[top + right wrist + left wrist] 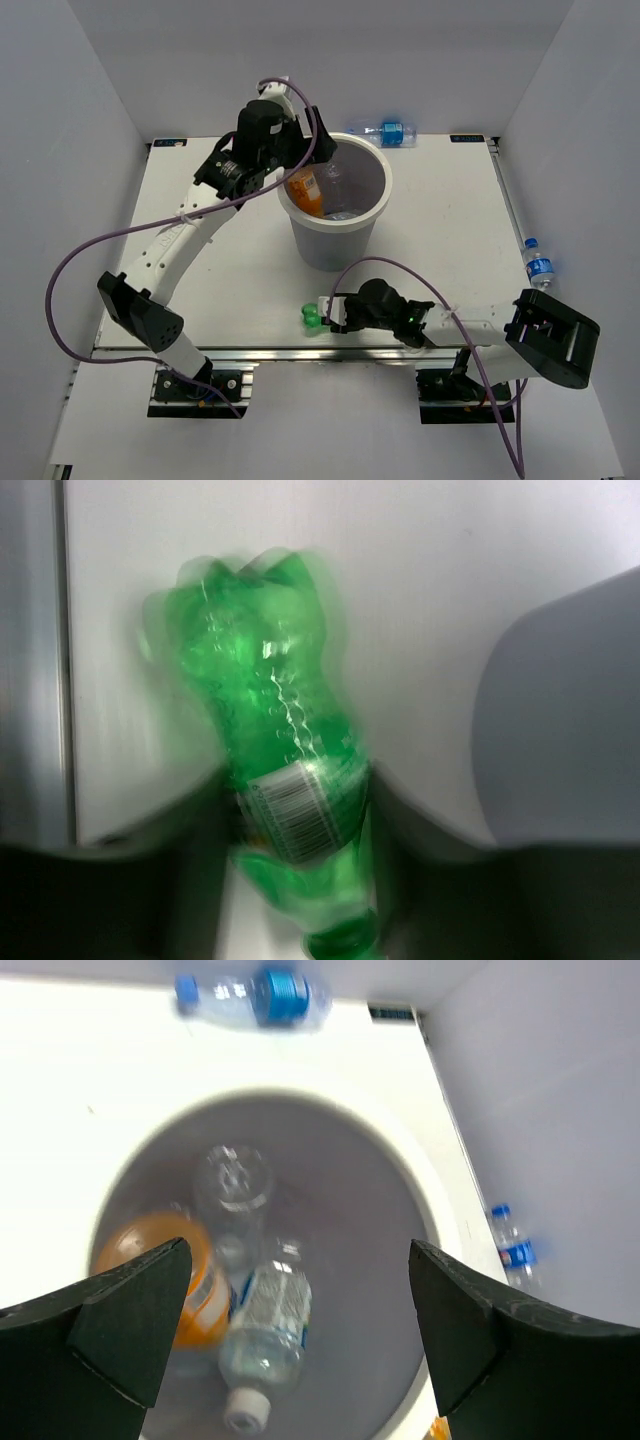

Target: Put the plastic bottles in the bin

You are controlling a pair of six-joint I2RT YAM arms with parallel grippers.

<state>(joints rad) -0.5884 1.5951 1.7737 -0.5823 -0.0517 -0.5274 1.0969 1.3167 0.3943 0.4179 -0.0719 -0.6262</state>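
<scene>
The white bin (335, 240) stands mid-table. Inside it lie an orange bottle (185, 1275), a clear bottle with a blue label (265, 1335) and another clear bottle (232, 1185). My left gripper (290, 1330) hangs open and empty over the bin's left rim (285, 150). My right gripper (325, 315) is shut on the green bottle (280, 750) near the table's front edge, in front of the bin's foot; the bottle's base (312, 318) sticks out to the left. A clear blue-capped bottle (390, 131) lies at the back edge. Another (538, 265) lies off the right edge.
White walls enclose the table on three sides. The bin's wall (560, 720) shows at the right of the right wrist view. A purple cable (90, 250) loops off the left arm past the table's left side.
</scene>
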